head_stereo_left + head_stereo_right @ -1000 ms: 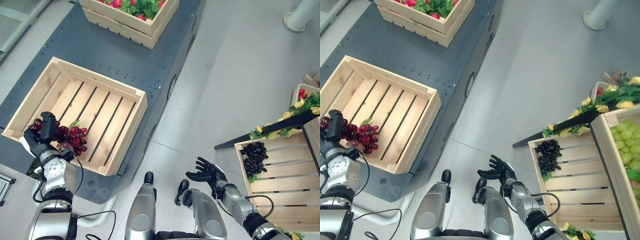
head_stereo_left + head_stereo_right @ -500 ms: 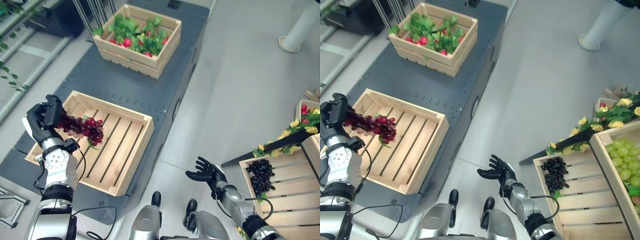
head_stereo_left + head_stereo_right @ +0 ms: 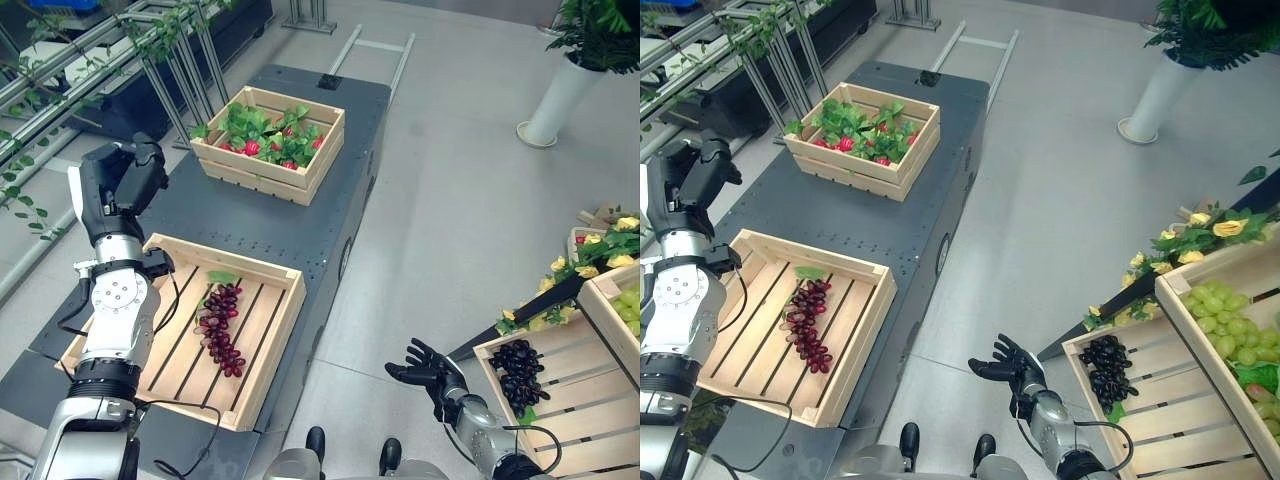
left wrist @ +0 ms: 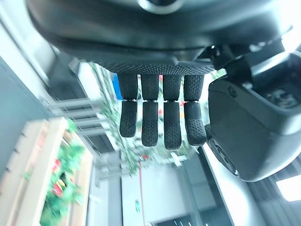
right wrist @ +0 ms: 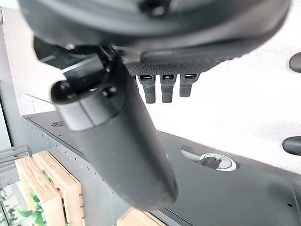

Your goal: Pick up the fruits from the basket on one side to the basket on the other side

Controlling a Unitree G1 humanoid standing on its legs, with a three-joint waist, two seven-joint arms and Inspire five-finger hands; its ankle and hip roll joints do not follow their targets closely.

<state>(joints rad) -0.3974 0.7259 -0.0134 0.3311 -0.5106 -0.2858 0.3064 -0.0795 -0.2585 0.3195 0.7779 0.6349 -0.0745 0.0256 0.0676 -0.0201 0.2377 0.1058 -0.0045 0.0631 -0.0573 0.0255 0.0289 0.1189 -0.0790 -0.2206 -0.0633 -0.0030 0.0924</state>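
Left eye view: left hand (image 3: 118, 186) is now raised above the wooden crate (image 3: 262, 345), fingers loosely curled, holding nothing. The red grape bunch (image 3: 219, 327) it was carrying half a second ago has dropped and lies on the slats below and to the right of that hand. Its transfer is not done yet. Bunch lies long axis along the slats, leaf end away from the robot, tip trailing back toward it.

Right eye view: right hand (image 3: 1007, 365) hangs low over the floor, fingers spread, empty. Dark grape bunch (image 3: 1104, 369) sits in the slatted basket (image 3: 1155, 420) beside it.

Left wrist view: fingers half bent, nothing between them and thumb.

Right wrist view: fingers relaxed, nothing held; dark tabletop (image 5: 235, 188) beyond.
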